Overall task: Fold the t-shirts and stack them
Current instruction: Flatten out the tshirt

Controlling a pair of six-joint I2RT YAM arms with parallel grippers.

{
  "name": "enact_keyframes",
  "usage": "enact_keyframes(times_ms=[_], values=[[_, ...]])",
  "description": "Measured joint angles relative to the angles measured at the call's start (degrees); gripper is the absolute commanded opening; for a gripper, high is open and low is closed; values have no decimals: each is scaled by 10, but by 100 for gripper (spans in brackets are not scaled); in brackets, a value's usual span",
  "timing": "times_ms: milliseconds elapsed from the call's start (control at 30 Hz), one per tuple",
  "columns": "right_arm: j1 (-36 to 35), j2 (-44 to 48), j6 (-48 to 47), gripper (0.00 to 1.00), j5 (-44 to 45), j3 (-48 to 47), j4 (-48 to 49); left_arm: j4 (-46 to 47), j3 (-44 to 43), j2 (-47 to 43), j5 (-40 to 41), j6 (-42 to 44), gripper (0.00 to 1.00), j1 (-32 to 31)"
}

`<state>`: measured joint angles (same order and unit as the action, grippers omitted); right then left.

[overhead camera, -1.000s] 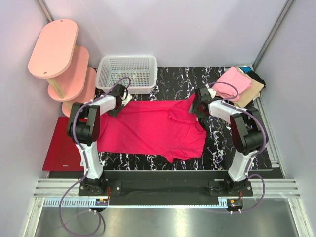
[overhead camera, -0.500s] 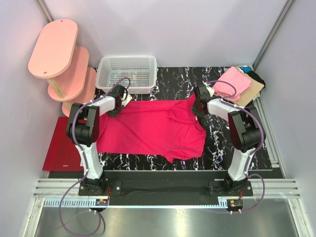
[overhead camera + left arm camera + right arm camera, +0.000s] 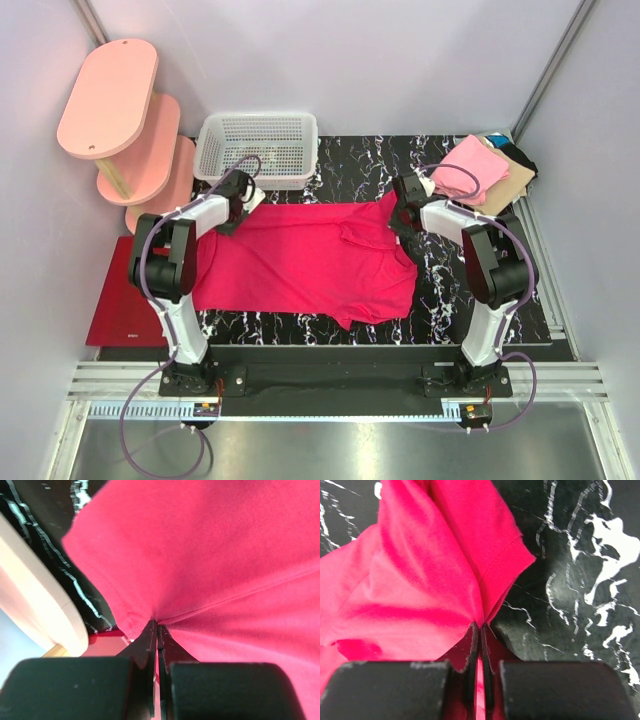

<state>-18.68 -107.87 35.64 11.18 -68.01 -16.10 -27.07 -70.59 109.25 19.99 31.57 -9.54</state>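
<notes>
The left fingers (image 3: 145, 647) are closed together, pinching a seam at the edge of the magenta-red t-shirt (image 3: 300, 260). The right fingers (image 3: 492, 647) are likewise closed, clamping a gathered fold of the same t-shirt next to a hemmed corner. In the top view, the left grip is at the shirt's far left corner and the right grip at its far right corner. The shirt lies spread flat across the middle of the black marbled table (image 3: 445, 295). A white mesh basket (image 3: 258, 148) stands just beyond the left grip. Folded t-shirts (image 3: 480, 170) are stacked at the far right corner. A dark red mat (image 3: 120, 300) lies at the left edge.
</notes>
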Motion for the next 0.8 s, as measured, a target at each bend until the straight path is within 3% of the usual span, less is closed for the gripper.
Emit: enact_keyframes(times_ms=[267,433,800], values=[[29,43,5,0,3,40,-13,-16,32,-81,-41,-17,0,-9],[50,69,6,0,8,44,-29,-31,71,-127,-76,-41,0,-45],[57,72,9,0,15,47,-50,-46,113,-127,-97,-64,0,-71]])
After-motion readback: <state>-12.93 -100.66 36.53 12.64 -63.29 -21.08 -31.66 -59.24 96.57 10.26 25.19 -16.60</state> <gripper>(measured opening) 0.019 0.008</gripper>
